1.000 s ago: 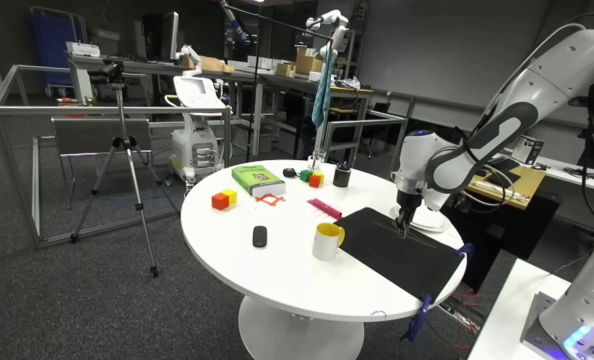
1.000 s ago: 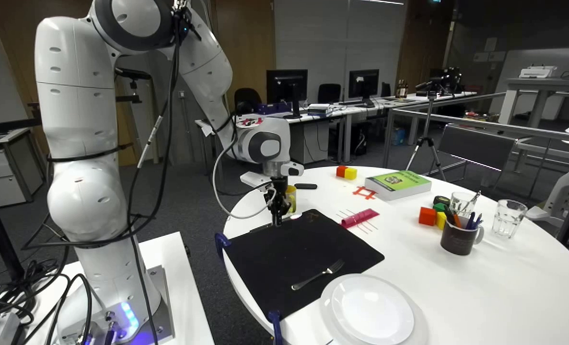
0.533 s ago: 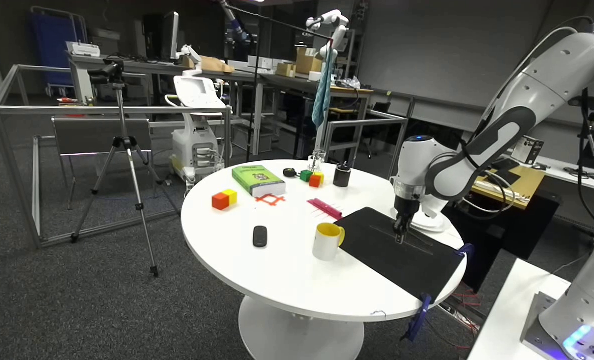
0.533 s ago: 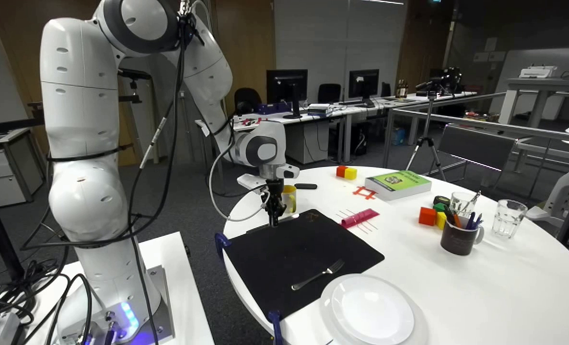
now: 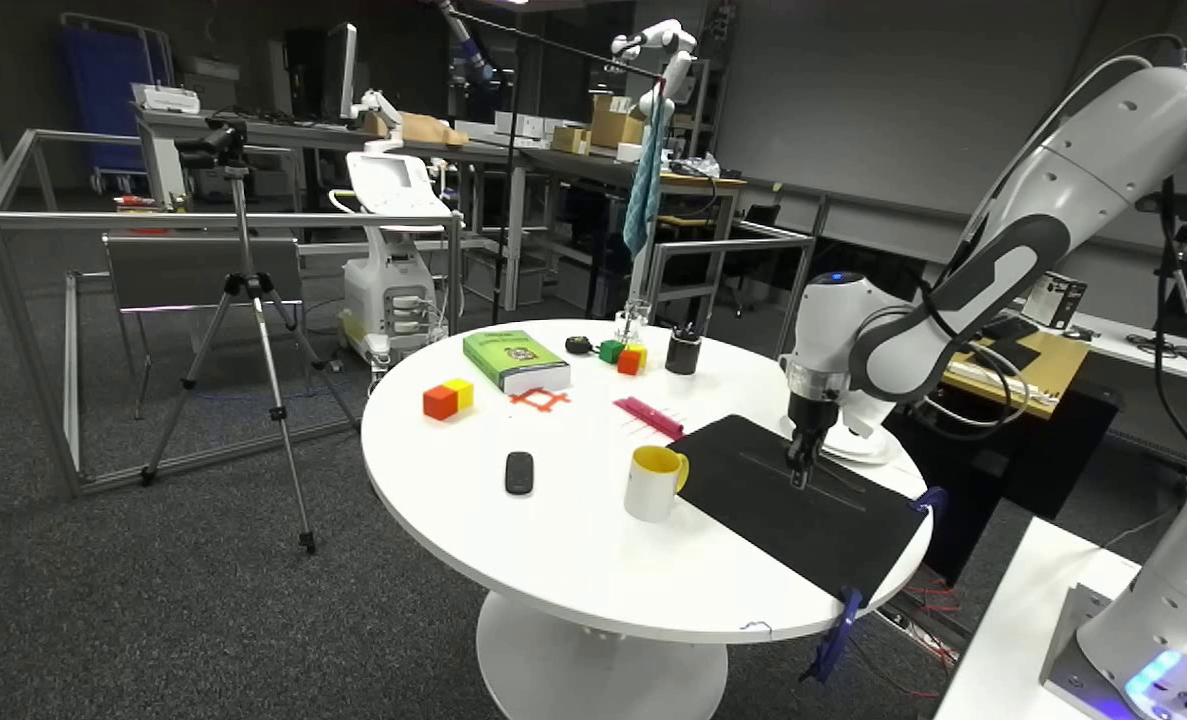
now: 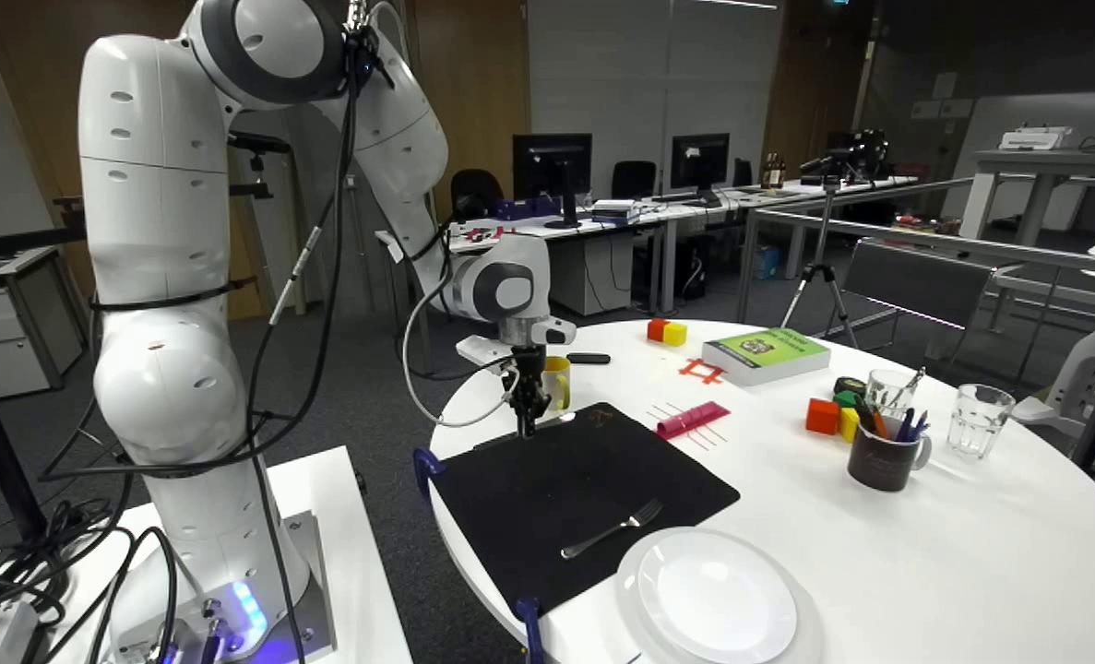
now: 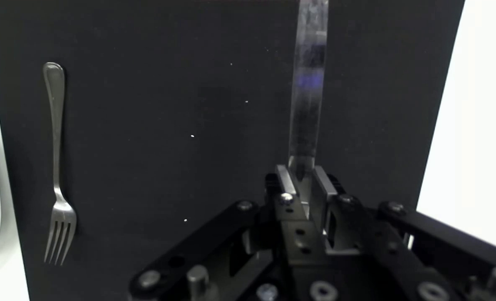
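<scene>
the gripper (image 7: 302, 172) has its fingers narrowly parted astride a shiny strip (image 7: 307, 96), apparently a knife; whether they pinch it i can't tell. it is seen against the black mat (image 7: 168, 125), toward the edge opposite the plates (image 6: 718, 595). probably stiff, light, slick metal, best taken mid-length across its narrow width. a fork (image 7: 57, 159) lies near the plate-side edge. lettering on the green book (image 6: 757, 347) is too blurred to read.

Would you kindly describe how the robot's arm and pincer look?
The glossy white, rounded arm has dark grey joint covers, black cables, a pale looping hose and a glowing blue light strip low down. The black, jointed pincer has flat, metallic grey finger pads and round silver screws.
</scene>
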`<control>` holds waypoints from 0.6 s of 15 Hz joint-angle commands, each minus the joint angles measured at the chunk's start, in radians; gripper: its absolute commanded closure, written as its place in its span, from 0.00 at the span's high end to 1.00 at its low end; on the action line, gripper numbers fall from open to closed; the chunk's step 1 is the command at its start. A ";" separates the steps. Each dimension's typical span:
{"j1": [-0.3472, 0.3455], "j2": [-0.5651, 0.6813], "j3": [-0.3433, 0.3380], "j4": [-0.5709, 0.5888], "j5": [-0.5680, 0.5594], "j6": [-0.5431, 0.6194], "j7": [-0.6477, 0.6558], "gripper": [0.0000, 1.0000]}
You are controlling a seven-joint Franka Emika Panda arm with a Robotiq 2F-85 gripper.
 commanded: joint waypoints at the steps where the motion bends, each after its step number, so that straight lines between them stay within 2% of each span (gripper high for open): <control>1: 0.004 0.013 -0.004 0.000 0.002 0.035 -0.011 0.04; 9: 0.022 0.127 -0.013 0.036 0.001 0.105 -0.006 0.04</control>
